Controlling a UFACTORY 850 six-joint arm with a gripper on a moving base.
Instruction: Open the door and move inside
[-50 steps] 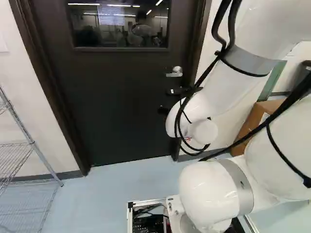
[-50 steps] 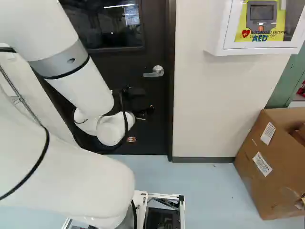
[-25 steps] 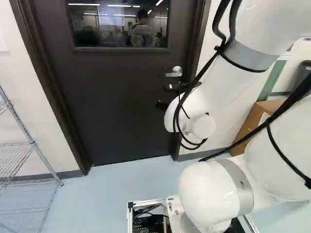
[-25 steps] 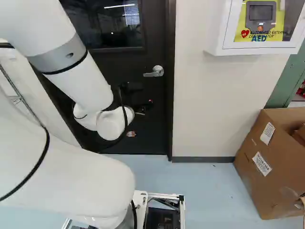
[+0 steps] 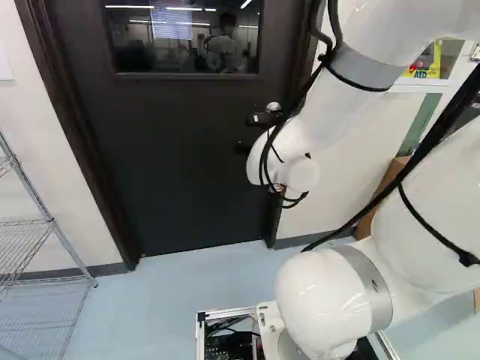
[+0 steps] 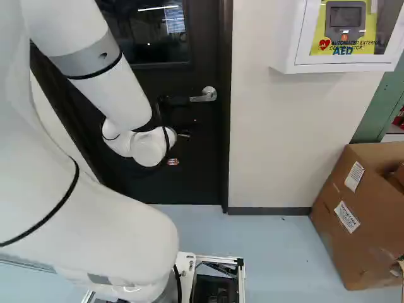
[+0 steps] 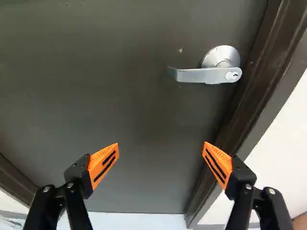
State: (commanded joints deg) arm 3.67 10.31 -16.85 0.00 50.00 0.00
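Dark brown door (image 5: 180, 165) stands shut; pincer (image 7: 161, 145) spread wide, empty, presumably to admit the silver lever handle (image 7: 204, 75) ahead of it.

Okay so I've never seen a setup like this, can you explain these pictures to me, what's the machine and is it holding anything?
The machine is a white jointed robot arm on a moving base. Two pictures look ahead from cameras on that base, left and right of the arm. The third comes from its wrist, looking along the black two-fingered gripper with orange pads.

Ahead is a dark door with a window, closed in its frame. Its silver lever handle sits ahead of the gripper, which is open and holds nothing.

On the floor stands a brown cardboard box; at the left of the left base view is a metal wire shelf.
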